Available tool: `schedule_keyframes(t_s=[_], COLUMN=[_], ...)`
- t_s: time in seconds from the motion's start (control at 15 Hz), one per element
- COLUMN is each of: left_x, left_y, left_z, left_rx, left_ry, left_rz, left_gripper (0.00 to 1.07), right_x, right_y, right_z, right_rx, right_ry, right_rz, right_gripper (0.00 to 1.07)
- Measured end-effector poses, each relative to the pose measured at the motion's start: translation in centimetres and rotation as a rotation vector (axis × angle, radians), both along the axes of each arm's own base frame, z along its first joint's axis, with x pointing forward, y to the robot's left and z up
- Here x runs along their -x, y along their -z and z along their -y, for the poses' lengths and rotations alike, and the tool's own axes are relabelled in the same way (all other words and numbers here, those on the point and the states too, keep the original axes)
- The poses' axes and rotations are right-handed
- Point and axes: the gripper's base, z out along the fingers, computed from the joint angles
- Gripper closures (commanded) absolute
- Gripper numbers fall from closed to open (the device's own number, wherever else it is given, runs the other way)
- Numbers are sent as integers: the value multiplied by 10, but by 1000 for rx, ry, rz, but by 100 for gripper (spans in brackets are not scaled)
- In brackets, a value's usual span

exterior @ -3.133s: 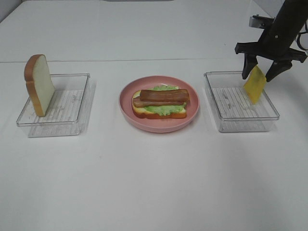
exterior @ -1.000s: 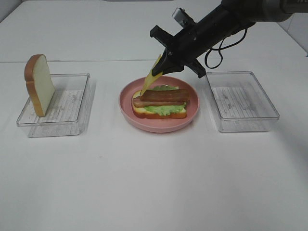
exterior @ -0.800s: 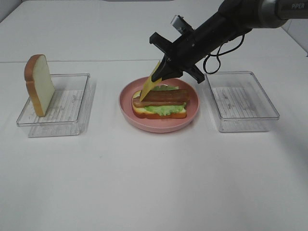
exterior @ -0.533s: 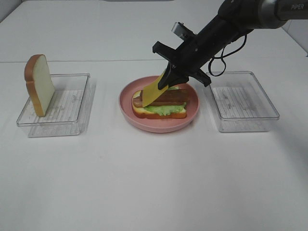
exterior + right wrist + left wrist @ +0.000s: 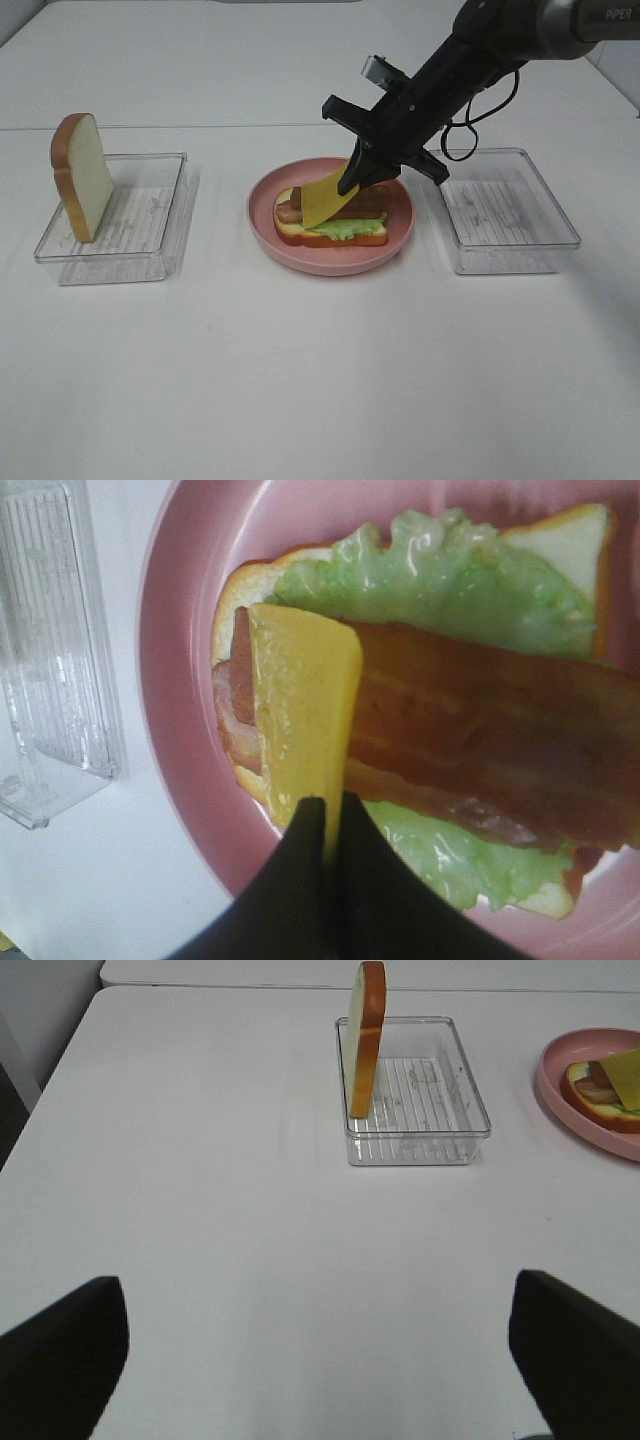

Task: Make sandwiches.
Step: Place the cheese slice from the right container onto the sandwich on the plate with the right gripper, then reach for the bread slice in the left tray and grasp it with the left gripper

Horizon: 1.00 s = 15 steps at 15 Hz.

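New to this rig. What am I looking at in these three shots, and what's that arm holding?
It is a two-armed robot at a white table, building a toy sandwich. One picture comes from a camera mounted high off the arms; the other two come from cameras on each arm's wrist.

In the high view, the right gripper has its jaws shut on a yellow cheese square, tilted over the bacon strips. These lie on the lettuce leaf and bottom bread slice on a pink plate. The right wrist view shows the same grip close up.

The clear tray on the right holds nothing. The left tray holds the second bread slice, standing on edge.

The left gripper is open and holds nothing, well short of that tray.
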Motion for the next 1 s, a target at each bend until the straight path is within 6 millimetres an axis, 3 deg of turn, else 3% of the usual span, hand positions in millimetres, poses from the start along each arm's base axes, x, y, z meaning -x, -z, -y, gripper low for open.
schedule_keyframes(t_s=[0.07, 0.2, 0.27, 0.33, 0.4, 0.8, 1.0], left_x=[0, 0, 0, 0, 0, 0, 0], left_y=[0, 0, 0, 0, 0, 0, 0], left_z=[0, 0, 0, 0, 0, 0, 0], left_rx=[0, 0, 0, 0, 0, 0, 0], left_ry=[0, 0, 0, 0, 0, 0, 0], left_rz=[0, 0, 0, 0, 0, 0, 0], left_gripper=[11, 11, 11, 11, 11, 11, 11], right_x=[0, 0, 1, 3, 3, -6, -10], right_y=[0, 0, 1, -4, -7, -76, -126], right_z=[0, 1, 1, 0, 0, 2, 25], right_rx=[6, 10, 14, 17, 17, 63, 286], right_ry=[-3, -6, -12, -63, -84, -174, -94], right_rz=[1, 1, -2, -26, -27, 117, 272], right_gripper=[103, 78, 54, 18, 10, 10, 11])
